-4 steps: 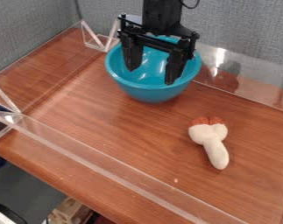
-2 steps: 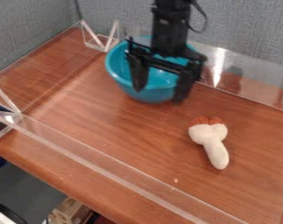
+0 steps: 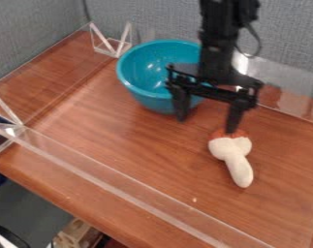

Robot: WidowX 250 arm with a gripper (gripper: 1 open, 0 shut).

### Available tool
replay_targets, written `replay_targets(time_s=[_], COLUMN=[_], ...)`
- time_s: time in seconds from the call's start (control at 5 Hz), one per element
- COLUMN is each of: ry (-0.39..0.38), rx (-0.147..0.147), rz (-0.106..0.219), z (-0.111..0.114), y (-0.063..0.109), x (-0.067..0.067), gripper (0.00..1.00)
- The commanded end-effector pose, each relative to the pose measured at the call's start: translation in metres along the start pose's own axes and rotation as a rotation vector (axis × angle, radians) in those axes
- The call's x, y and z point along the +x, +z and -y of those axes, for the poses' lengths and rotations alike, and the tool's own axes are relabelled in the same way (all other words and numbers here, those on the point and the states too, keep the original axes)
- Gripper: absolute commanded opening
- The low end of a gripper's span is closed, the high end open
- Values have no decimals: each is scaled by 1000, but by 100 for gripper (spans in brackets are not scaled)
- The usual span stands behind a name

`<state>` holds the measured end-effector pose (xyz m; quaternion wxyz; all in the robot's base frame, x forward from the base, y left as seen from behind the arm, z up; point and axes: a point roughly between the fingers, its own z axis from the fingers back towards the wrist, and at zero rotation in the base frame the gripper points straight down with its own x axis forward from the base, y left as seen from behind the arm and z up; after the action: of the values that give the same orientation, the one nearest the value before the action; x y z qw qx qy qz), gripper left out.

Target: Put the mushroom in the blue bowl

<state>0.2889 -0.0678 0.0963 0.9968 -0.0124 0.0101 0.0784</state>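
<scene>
The mushroom (image 3: pixel 234 159) lies on its side on the wooden table at the right, cream stem pointing toward the front, orange-brown cap end toward the back. The blue bowl (image 3: pixel 152 76) stands upright at the back centre and looks empty. My gripper (image 3: pixel 210 113) points straight down between the two, just right of the bowl and just behind and left of the mushroom. Its black fingers (image 3: pixel 183 104) stand wide open with nothing between them. The right finger hangs close above the mushroom's cap end.
Low clear plastic walls (image 3: pixel 107 179) fence the wooden table (image 3: pixel 107 126) on all sides. A grey fabric backdrop rises behind. Bare wood lies left of and in front of the gripper.
The gripper has moved from over the bowl to the right and toward the front, ending near the mushroom. It stayed open. Bowl and mushroom have not moved.
</scene>
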Motion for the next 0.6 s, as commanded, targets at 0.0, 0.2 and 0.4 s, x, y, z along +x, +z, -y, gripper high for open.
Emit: replay_targets(time_s=[0.0,0.2,0.4], ry=[38,76,104], rx=[-13,-14,-13], rz=[35,37,31], z=[17,25,29], y=[-9,-26,-39], x=[3,2,3], gripper=[100,100,100])
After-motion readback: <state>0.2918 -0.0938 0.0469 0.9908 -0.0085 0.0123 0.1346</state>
